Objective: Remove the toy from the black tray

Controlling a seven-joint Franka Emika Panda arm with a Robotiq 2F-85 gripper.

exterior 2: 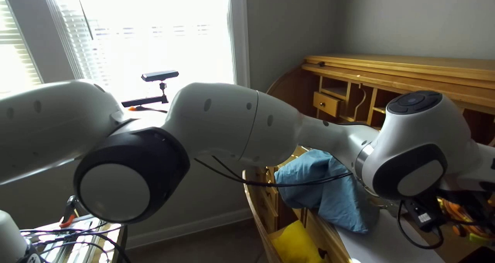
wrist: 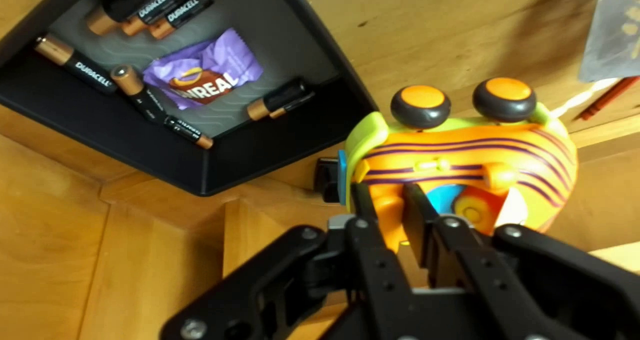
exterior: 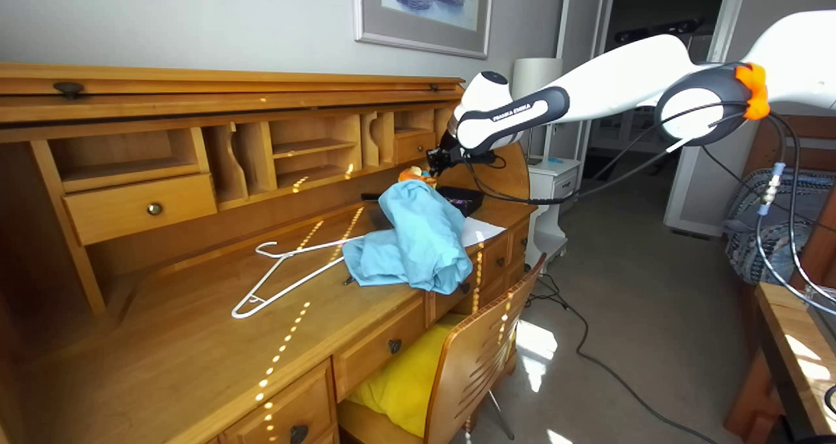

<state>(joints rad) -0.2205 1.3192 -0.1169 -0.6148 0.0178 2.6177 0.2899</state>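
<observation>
The toy (wrist: 465, 140) is an orange and lime-green toy car with dark wheels. In the wrist view it is beside the black tray (wrist: 280, 150), outside its rim, and looks raised over the desk. My gripper (wrist: 384, 187) has its fingers on both sides of an orange part of the toy, shut on it. In an exterior view the toy (exterior: 416, 176) shows under the gripper (exterior: 441, 162), behind a blue cloth, with the black tray (exterior: 462, 200) to its right. In an exterior view the toy (exterior 2: 462, 214) is partly hidden by the arm at the right edge.
The tray holds several batteries and a purple candy wrapper (wrist: 205, 70). A blue cloth (exterior: 424, 235) and a white hanger (exterior: 287, 258) lie on the desk in front. The desk's cubbyholes (exterior: 313, 150) stand behind. A chair (exterior: 483, 359) is at the desk's front edge.
</observation>
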